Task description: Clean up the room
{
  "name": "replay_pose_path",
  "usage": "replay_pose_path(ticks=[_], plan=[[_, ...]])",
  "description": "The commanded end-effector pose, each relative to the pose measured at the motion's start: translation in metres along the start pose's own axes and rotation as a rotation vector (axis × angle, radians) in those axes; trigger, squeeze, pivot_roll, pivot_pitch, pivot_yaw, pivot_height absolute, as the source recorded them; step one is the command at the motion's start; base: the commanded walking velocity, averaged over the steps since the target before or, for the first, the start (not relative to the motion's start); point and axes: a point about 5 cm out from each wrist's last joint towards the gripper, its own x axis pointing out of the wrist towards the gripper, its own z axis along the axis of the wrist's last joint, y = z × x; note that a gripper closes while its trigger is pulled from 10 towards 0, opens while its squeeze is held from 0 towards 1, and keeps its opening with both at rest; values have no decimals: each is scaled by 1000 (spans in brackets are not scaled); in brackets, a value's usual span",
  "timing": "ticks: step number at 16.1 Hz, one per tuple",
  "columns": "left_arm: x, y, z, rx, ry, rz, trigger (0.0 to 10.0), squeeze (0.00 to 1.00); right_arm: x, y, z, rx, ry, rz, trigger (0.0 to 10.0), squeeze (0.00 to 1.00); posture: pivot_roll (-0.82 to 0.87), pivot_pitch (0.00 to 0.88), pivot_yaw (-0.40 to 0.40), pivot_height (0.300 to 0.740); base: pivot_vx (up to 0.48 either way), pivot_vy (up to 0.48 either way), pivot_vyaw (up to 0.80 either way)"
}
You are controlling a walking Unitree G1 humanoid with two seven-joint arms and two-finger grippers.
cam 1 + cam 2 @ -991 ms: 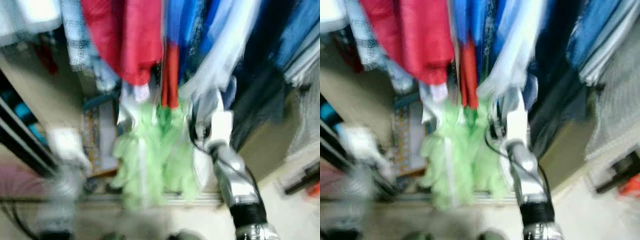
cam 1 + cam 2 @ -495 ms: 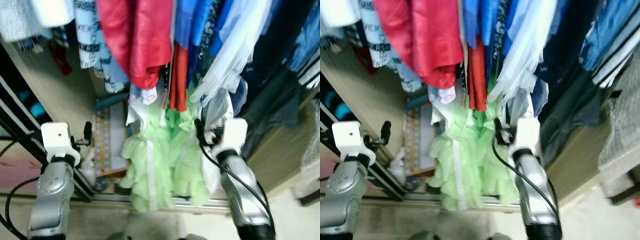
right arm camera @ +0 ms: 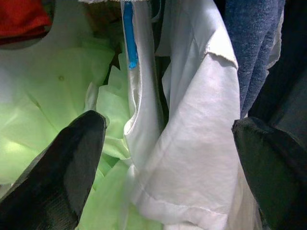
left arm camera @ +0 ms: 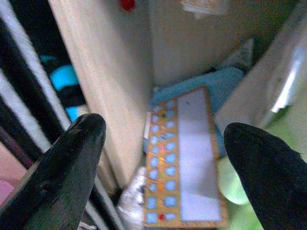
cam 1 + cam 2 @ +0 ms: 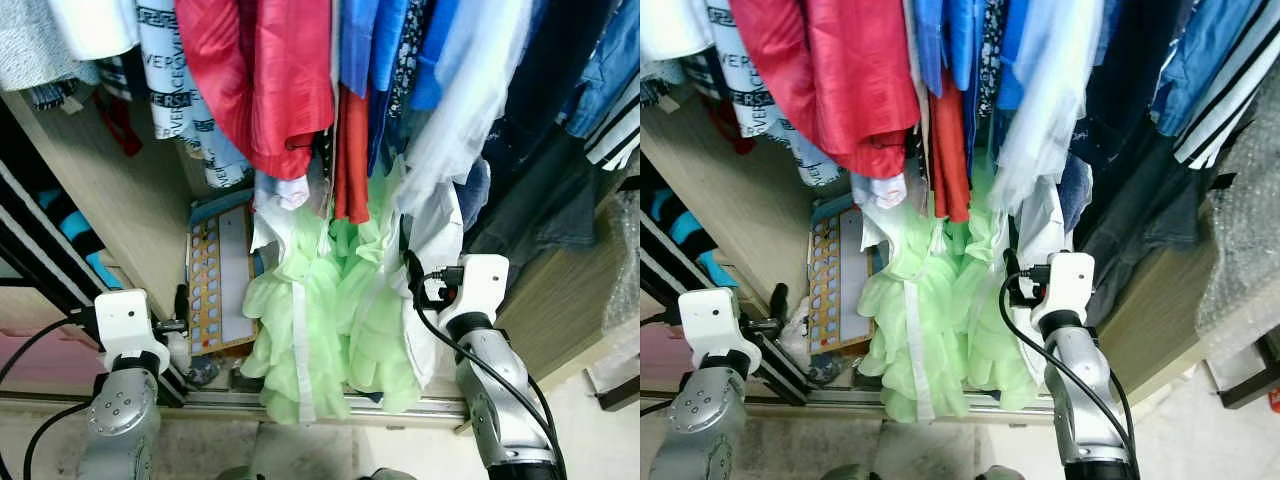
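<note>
Left arm: my silver left arm sits low at the wardrobe's front edge, and the left hand (image 4: pixel 160 167) is spread wide with nothing in it, pointing into the bottom of the closet.
Left side panel: a pale wooden wardrobe panel (image 5: pixel 110 190) runs down beside that arm, with black and white striped sliding-door rails (image 5: pixel 40 240) just outside it.
Closet floor: an orange-bordered board with rows of little blue pictures (image 5: pixel 215 285) leans at the bottom next to the panel, a blue thing behind it that I can't make out.
Hanging clothes, left: a white garment with black lettering (image 5: pixel 170 90) hangs beside a shiny red satin garment (image 5: pixel 265 75), both well above my hands.
Middle: a pale green ruffled dress (image 5: pixel 320 320) hangs lowest, its hem down at the metal door track (image 5: pixel 400 405), right between my two arms.
Blue stuff: bright blue shirts (image 5: pixel 375 45) and a sheer pale blue piece (image 5: pixel 465 100) hang above the green one.
Right hand: the right hand (image 3: pixel 165 158) is wide open too, holding nothing, its fingers (image 3: pixel 72 167) either side of a white cotton shirt (image 3: pixel 196 139), which hangs just beside the green dress.
Far right: dark navy and denim clothes (image 5: pixel 560 110) fill that end of the rail.
</note>
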Motion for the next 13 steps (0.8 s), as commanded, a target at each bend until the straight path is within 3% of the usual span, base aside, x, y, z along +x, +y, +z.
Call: replay_pose_path(ticks=[1, 3, 8, 9, 11, 13], plan=[[1, 2, 4, 29, -27, 31, 10000, 0, 0, 0, 0, -15, 4, 14, 10000, 0, 33, 0, 6, 740, 0, 0, 0], [6, 5, 8, -23, -54, 2, 10000, 0, 6, 3, 1, -28, -1, 32, 10000, 0, 31, 0, 2, 740, 0, 0, 206], [8, -2, 9, -145, -25, -47, 10000, 0, 10, 19, 9, -53, -24, 164, 10000, 0, 22, 0, -8, 740, 0, 0, 800], [7, -3, 12, -154, -36, -63, 10000, 0, 12, 21, 13, -62, -33, 180, 10000, 0, 22, 0, -13, 740, 0, 0, 800], [4, -2, 22, -76, -77, -54, 10000, 0, 15, 26, 24, -51, -54, 209, 10000, 0, 30, 0, -30, 740, 0, 0, 800], [-1, 5, 36, -106, -117, -52, 10000, 0, 17, 27, 32, -7, -55, 202, 10000, 0, 49, 0, -42, 740, 0, 0, 800]])
